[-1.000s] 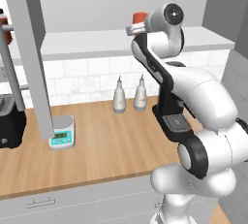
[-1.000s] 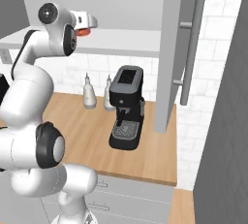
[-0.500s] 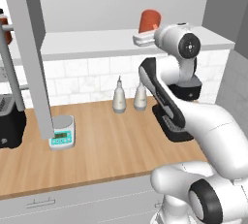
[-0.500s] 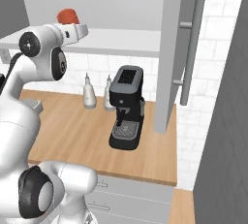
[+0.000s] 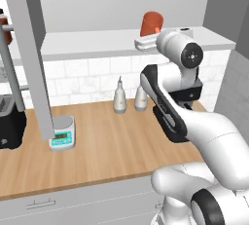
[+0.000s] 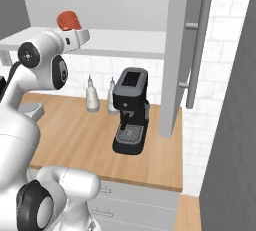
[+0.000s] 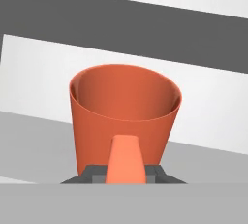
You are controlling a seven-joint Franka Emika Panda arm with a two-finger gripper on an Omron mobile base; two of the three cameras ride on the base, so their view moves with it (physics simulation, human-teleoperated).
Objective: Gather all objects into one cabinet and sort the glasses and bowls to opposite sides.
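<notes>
A red-orange cup is held over the cabinet's white shelf board. My gripper is shut on its handle. In the hand view the cup opens towards the camera, with the gripper closed on its handle. A tall light grey door panel stands open at each side of the cabinet. A red thing shows at the far left edge, too cut off to name.
On the wooden counter two white spouted bottles stand by the tiled wall. A small scale sits under the left door. There is a black coffee machine at the right and a dark appliance at the far left.
The arm has swung and carried the cup back towards me, with the elbow moving right in the left base view. The grip on the cup stayed shut.
</notes>
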